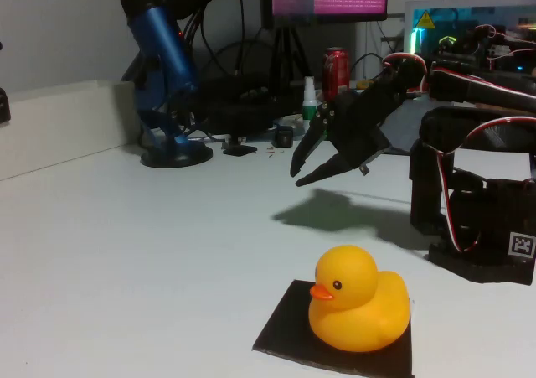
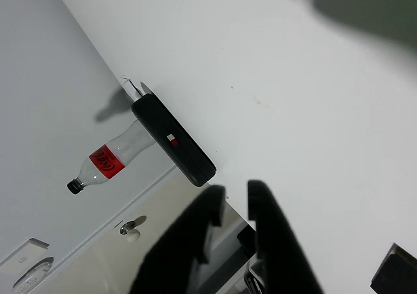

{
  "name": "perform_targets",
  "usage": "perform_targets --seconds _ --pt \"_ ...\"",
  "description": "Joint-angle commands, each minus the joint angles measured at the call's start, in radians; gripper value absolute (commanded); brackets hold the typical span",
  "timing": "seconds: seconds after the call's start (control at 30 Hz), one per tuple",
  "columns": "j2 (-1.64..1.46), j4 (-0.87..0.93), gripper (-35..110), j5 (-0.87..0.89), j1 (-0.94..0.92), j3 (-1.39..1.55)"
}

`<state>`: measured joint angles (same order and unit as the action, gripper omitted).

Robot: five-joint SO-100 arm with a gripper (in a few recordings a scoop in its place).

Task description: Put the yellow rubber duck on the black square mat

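Duck: yellow rubber duck (image 1: 360, 309) sits nearest the fixed-view camera, upright on the black square mat (image 1: 289, 328), beak pointing to picture left.
Mat: lies flat on the white worktop (image 1: 126, 261) at the lower edge of the fixed view; its left corner and front edge show around the duck.
Arm pose: black arm (image 1: 469, 194) stands at picture right on its base, upper links folded over, forearm reaching left and tipped downward, well above the worktop.
End effector: end effector (image 1: 303, 168) hangs in the air behind and above the duck, well apart from it; its two fingers are spread a little and nothing sits between them.
End effector, wrist view: both dark fingers (image 2: 277, 242) rise from the bottom edge with a narrow gap between them; they touch nothing.
Shadow: dark patch (image 1: 335, 210) on the worktop beneath the end effector.
Background, fixed view: blue microphone (image 1: 163, 68) on a round stand at the left, red can (image 1: 336, 69) and a small green-capped bottle (image 1: 310, 101) behind.
Background, wrist view: black flat box (image 2: 172, 139) and a clear bottle with a red label (image 2: 111, 160); probably standing at the worktop's edge, though the tilted angle makes it hard to judge.
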<state>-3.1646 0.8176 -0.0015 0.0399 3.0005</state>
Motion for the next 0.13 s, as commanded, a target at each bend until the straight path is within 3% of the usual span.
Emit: perform_targets --seconds 0.0,0.1 --pt "-0.025 0.002 4 0.008 0.015 0.002" --pt "-0.025 0.002 4 0.008 0.015 0.002"
